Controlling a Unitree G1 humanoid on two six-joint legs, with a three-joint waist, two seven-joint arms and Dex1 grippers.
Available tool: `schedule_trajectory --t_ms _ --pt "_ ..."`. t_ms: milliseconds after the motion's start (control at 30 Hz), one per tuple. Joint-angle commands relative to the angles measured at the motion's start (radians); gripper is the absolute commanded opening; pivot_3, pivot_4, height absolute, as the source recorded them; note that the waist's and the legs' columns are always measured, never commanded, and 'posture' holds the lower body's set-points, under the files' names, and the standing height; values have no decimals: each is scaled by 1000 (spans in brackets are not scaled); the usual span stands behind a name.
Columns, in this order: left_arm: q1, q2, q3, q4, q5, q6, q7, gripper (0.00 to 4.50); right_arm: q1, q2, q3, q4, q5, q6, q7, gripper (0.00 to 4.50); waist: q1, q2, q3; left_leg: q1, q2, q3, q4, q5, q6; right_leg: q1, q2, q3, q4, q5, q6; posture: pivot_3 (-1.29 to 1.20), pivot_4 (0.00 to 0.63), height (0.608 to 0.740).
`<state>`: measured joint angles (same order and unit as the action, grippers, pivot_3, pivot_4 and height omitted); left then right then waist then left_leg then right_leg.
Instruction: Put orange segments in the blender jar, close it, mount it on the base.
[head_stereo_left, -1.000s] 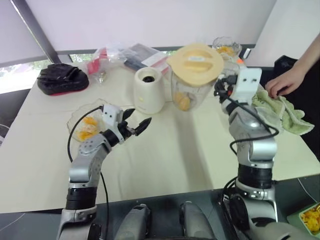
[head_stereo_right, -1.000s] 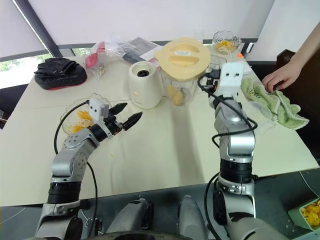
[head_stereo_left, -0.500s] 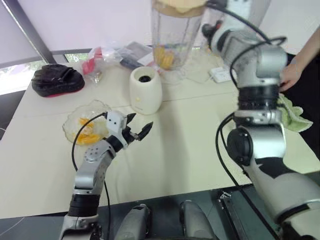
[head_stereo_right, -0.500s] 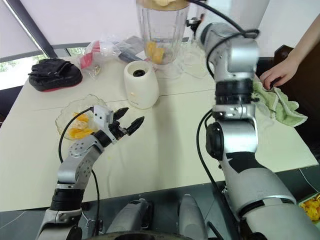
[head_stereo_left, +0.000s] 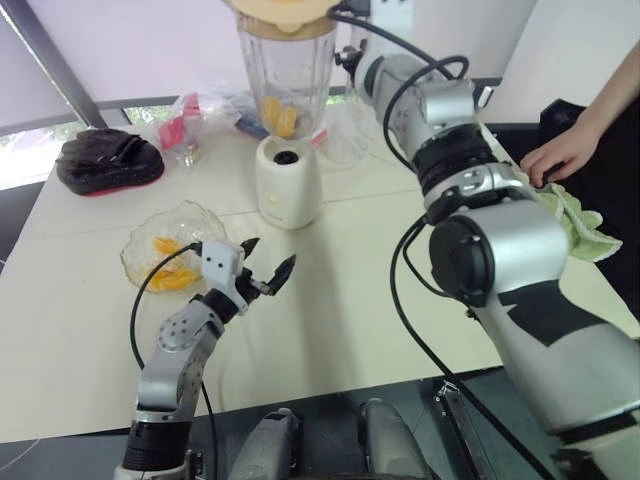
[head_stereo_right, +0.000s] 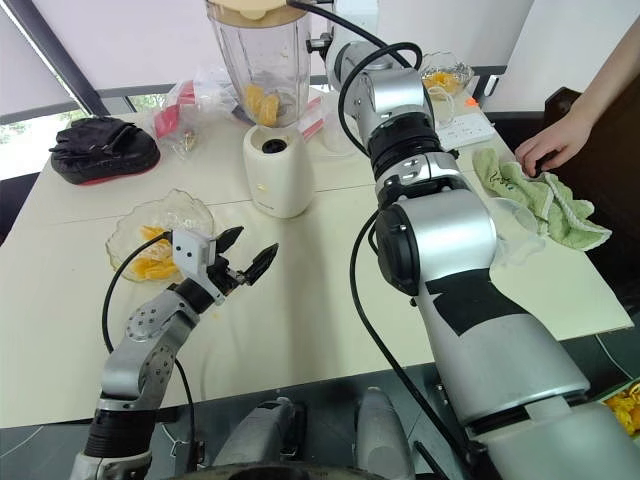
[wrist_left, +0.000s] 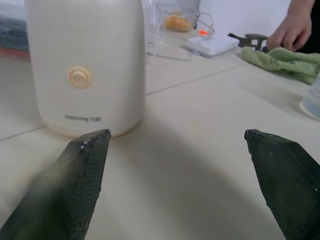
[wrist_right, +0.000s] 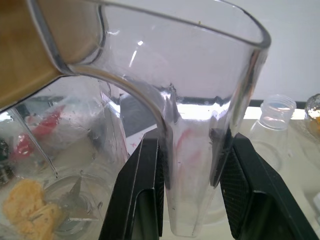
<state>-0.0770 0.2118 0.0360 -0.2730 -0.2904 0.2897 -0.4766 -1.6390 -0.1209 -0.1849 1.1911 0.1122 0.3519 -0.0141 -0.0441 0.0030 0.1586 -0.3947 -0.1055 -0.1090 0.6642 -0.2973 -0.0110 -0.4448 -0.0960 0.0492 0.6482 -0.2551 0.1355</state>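
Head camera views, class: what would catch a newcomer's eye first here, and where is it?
The blender jar, lidded and holding orange segments, hangs in the air just above the base, its handle clamped in the right gripper. Nearer, the left gripper hovers open over the table beside a glass bowl of fruit.

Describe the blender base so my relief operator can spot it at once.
On the cream table, look toward the far middle, just beyond the glass bowl of orange segments. The base is the cream-white rounded block there, alone in having a dark socket on top.
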Motion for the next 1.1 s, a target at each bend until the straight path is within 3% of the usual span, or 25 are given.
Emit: schedule_trajectory --t_ms 33,667,1100 --pt "18 4 -8 -62 25 -39 30 4469 -78 18 -19 -5 15 -73 -3 954 -1 0 0 0 0 0 0 0 0 0 0 0 0 0 0 0 150 740" --pt "87 27 -9 -120 44 -55 83 4469 -40 85 26 29 -28 -84 37 954 -18 0 0 0 0 0 0 0 0 0 0 0 0 0 0 0 150 740" --pt "65 35 -30 -89 48 -58 75 4469 -12 49 42 19 -50 -51 18 954 -24 0 0 1 0 0 0 0 0 0 0 0 1 0 0 0 150 740"
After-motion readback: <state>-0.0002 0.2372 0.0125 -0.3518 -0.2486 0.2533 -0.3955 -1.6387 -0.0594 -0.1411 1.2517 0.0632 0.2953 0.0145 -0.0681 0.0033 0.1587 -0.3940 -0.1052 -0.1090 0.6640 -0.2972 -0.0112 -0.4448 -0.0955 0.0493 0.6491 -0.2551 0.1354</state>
